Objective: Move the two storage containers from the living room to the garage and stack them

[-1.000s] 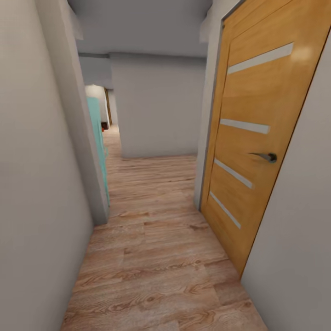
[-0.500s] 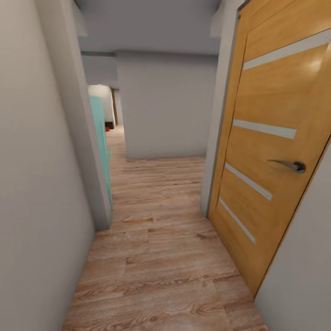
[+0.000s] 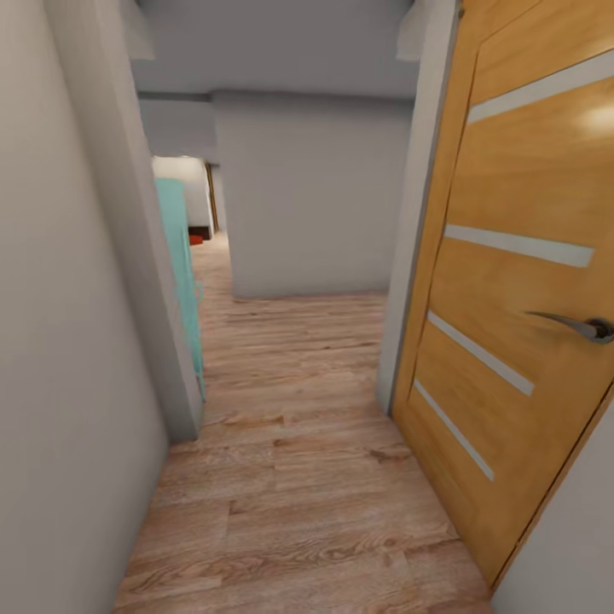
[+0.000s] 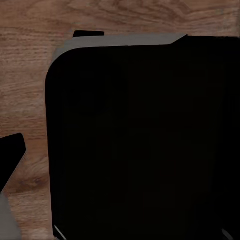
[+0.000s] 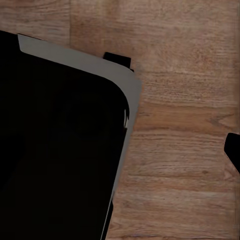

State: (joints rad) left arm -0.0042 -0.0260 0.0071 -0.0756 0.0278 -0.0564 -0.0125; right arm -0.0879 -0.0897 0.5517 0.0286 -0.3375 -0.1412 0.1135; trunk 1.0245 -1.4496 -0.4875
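The two storage containers are out of view. I am in a narrow hallway with a light wood plank floor (image 3: 298, 477). A small red-orange patch (image 3: 196, 240) shows low in the far opening, too small to identify. In the left wrist view the robot's black base (image 4: 145, 140) hangs over the planks, with a dark tip (image 4: 11, 152) at the picture's edge. The right wrist view shows the same black base (image 5: 55, 150) and another dark tip (image 5: 234, 150) at the edge. Neither wrist view shows how the fingers stand.
An orange wooden door (image 3: 520, 281) with a metal handle (image 3: 580, 325) stands close on the right. A grey wall (image 3: 60, 341) runs along the left, ending at a corner with a teal panel (image 3: 181, 273) behind it. A grey wall (image 3: 311, 196) closes the passage ahead; the floor continues to its left.
The whole view has shifted: the camera has moved forward down the hallway. The door looms larger and its handle sits nearer the picture's right edge.
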